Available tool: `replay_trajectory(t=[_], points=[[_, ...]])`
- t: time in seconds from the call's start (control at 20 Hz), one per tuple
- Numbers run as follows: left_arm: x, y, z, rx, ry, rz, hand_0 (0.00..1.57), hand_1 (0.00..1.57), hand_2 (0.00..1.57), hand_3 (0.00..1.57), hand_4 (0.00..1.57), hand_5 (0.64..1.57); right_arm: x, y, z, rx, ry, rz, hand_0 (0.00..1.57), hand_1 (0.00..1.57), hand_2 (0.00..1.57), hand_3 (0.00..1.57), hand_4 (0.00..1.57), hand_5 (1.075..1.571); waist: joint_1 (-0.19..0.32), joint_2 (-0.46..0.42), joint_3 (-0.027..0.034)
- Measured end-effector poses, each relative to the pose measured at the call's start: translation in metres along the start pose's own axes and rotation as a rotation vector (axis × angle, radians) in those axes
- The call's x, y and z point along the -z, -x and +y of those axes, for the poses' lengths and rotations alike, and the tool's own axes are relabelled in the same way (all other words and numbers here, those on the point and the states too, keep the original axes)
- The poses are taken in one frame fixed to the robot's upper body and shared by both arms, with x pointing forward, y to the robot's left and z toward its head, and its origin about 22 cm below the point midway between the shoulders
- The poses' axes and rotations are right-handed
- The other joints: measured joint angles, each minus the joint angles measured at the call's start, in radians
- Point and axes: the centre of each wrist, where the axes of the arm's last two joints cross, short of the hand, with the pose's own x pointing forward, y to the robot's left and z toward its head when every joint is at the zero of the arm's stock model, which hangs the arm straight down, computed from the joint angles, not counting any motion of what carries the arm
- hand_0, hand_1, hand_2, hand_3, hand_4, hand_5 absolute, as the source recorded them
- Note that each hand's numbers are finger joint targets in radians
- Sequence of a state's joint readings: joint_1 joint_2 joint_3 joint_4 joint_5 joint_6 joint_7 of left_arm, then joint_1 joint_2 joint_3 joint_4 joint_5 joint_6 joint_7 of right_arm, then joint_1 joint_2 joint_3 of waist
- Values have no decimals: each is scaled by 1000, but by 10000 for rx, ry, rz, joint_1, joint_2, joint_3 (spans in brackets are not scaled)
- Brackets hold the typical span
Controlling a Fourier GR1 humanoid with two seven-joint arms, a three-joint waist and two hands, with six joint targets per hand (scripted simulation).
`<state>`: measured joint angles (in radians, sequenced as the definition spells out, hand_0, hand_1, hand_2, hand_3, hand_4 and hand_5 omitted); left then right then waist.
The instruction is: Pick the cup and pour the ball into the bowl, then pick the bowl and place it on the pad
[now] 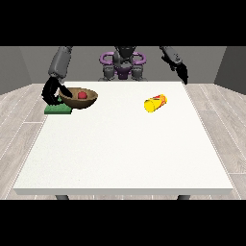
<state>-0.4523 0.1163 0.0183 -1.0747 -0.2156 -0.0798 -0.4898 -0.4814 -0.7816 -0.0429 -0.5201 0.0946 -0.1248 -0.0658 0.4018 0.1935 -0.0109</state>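
Observation:
A brown bowl (79,98) holds a red ball (82,95) at the table's left rear. It hangs tilted just above the right end of a green pad (57,110). The hand at the view's left (52,92) is curled round the bowl's left rim. A yellow cup (155,103) with red marks lies on its side at the right of the table, its mouth towards the camera. The hand at the view's right (182,73) hangs over the table's far right corner, away from the cup, fingers pointing down and holding nothing.
The white table (125,153) stretches wide towards the camera. The robot's torso (123,65) stands behind the far edge. Grey plank floor surrounds the table.

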Motion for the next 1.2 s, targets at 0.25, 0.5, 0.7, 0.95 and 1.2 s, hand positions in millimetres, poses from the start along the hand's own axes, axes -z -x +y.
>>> replay_trajectory(t=[0.25, 0.5, 0.7, 0.95, 1.2], points=[[-31, 29, -4, -228, -636, 1164, 0, 0, 0, 0, 0, 719, 4, -43, -38, -2430, -607, -261, 1571, 1571, 1571, 1571, 1571, 1555, -882, -1058, 40], [-73, 55, 31, 31, -1754, 1956, 0, 0, 0, 0, 0, 710, 1, -94, -24, -3494, -1405, -1102, 1571, 1571, 1571, 1571, 1571, 1543, -2066, -1478, 74], [-96, 61, 75, 378, -2781, 1501, 0, 0, 0, 0, 0, 701, 0, -101, -26, -3368, -1164, -1764, 1571, 1571, 1571, 1412, 1571, 1558, -2688, -837, 90], [-106, 53, 121, 428, -3519, 384, 0, 0, 0, 0, 772, 1193, 3, -78, -31, -2748, -144, -1938, 1571, 1571, 1571, 1571, 1424, 1564, -2728, 301, 103], [-103, 33, 167, 422, -4037, -791, 0, 0, 0, 0, 888, 1173, 8, -54, -30, -1717, 895, -2071, 1571, 1571, 1571, 1571, 1324, 1556, -2567, 1401, 105]])
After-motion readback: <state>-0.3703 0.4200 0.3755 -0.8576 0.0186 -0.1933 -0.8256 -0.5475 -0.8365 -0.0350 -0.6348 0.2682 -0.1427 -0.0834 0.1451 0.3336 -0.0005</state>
